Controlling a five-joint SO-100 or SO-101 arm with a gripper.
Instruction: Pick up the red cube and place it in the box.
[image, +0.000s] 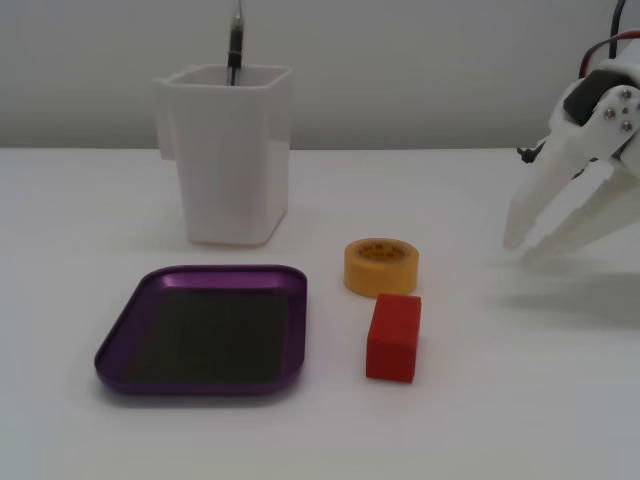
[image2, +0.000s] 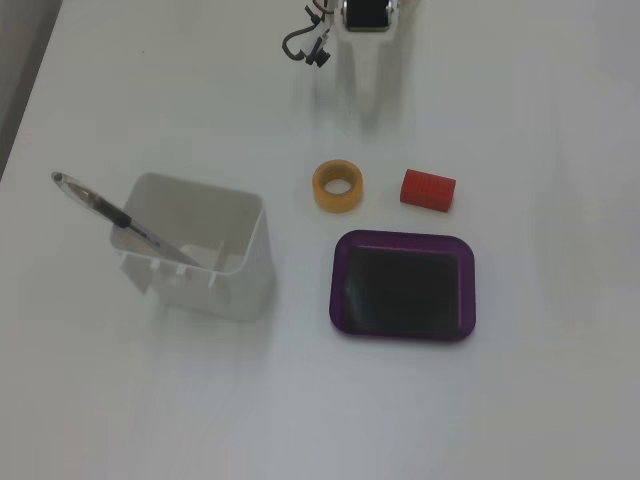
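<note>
The red cube (image: 393, 337) stands on the white table just right of the box (image: 120, 345), a shallow purple tray with a dark bottom and nothing in it. In the other fixed view the red cube (image2: 428, 189) lies above the box (image2: 404, 239), near its right corner. My white gripper (image: 522, 248) hangs at the right edge, well right of the cube and apart from it. Its fingers point down and left, tips close together with nothing between them. In the other fixed view the gripper (image2: 366, 80) reaches in from the top edge, pale against the table.
A yellow tape roll (image: 381, 266) lies just behind the cube, with a clear gap between them. A tall white square container (image: 228, 160) with a pen (image: 235, 45) stands behind the box. The tape roll (image2: 338, 186) and container (image2: 200, 250) also show in the other fixed view.
</note>
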